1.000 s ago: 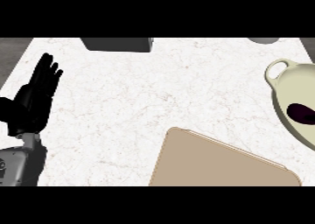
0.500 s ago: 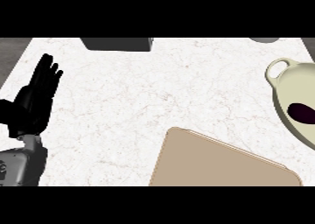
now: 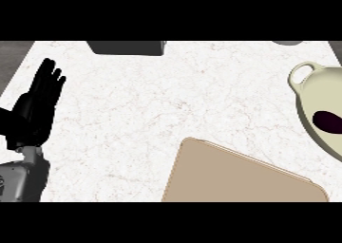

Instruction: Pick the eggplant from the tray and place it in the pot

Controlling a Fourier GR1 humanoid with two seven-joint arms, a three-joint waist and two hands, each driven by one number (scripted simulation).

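A dark purple eggplant lies inside the cream pot at the right edge of the head view; the pot has a loop handle at its upper left. A tan tray sits at the lower middle with nothing on its visible surface. My left hand rests at the left edge, fingers straight and pointing up, holding nothing. My right hand does not show.
A dark grey object sits at the counter's far edge, and a small grey thing peeks in at the top right. White marbled counter spreads between the hand, tray and pot.
None of the objects has moved; the whole view has barely changed, and the pot and eggplant sit as near the right edge as before.
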